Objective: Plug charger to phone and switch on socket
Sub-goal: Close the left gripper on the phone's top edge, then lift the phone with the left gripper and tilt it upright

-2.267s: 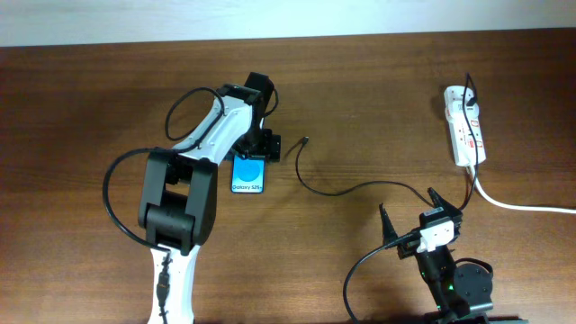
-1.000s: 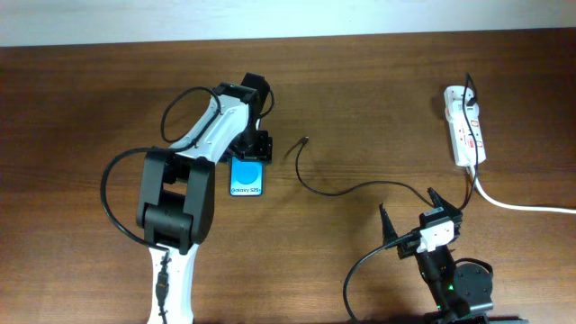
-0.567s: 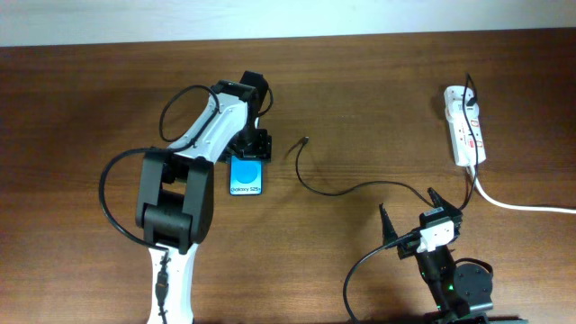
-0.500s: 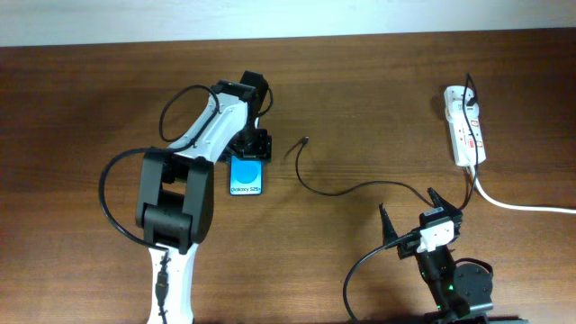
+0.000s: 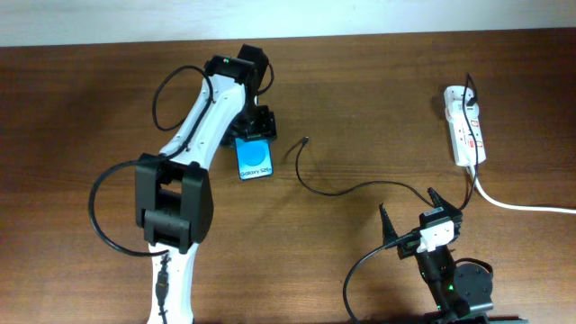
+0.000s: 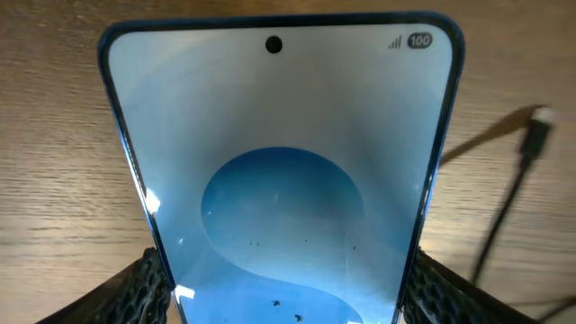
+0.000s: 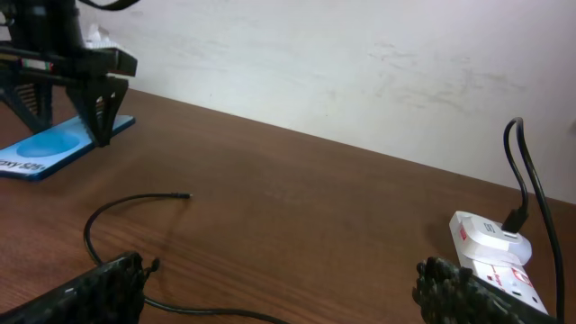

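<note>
The phone (image 5: pixel 256 162), blue screen up, lies tilted left of the table's middle. My left gripper (image 5: pixel 255 135) is shut on its far end. In the left wrist view the phone (image 6: pixel 279 180) fills the space between both fingers, which press its sides. The charger, a thin black cable (image 5: pixel 346 190), has its plug tip (image 5: pixel 308 139) free on the table just right of the phone; the tip also shows in the left wrist view (image 6: pixel 540 121) and the right wrist view (image 7: pixel 184 195). The white socket (image 5: pixel 464 126) lies at the far right. My right gripper (image 5: pixel 409 220) is open and empty near the front edge.
A thick white cord (image 5: pixel 522 205) runs from the socket off the right edge. In the right wrist view the socket (image 7: pixel 490 247) has a black plug in it, and a white wall stands behind the table. The left arm (image 5: pixel 193 135) reaches across the left half.
My left gripper has carried the phone a little away and to the right and turned it slightly. The charger, socket and right arm have not moved.
</note>
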Controlling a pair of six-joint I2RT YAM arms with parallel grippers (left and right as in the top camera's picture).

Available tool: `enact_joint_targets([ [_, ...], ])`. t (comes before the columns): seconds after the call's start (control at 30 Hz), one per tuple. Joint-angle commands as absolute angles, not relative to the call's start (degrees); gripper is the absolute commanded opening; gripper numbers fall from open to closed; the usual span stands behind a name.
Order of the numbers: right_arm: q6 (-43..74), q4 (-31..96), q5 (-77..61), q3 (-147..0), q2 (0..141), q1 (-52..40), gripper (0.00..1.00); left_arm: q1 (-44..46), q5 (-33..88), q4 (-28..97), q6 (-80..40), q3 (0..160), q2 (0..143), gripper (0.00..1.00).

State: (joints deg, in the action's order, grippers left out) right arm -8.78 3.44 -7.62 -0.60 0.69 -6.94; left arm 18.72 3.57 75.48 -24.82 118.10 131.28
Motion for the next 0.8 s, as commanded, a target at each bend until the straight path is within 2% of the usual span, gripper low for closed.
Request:
enact_joint_targets([
  [0.0, -8.10, 3.70, -8.38, -0.32, 0.21, -6.72, 0.98, 18.46, 10.72, 75.83, -27.70, 119.66, 131.46, 0.00],
  [0.27, -8.10, 3.70, -8.38, -0.32, 0.21, -6.72, 0.98, 18.24, 12.84, 79.40, -43.99, 119.66, 131.46, 0.00],
  [0.4, -8.10, 3.70, -8.38, -0.32, 0.21, -6.72, 0.98, 16.03, 24.10, 80.68, -49.17, 119.66, 131.46, 0.00],
  [0.77, -8.10, 3.70, -8.38, -0.32, 0.21, -6.72, 0.98, 10.04, 50.41, 84.73, -51.44, 119.66, 131.46, 0.00],
])
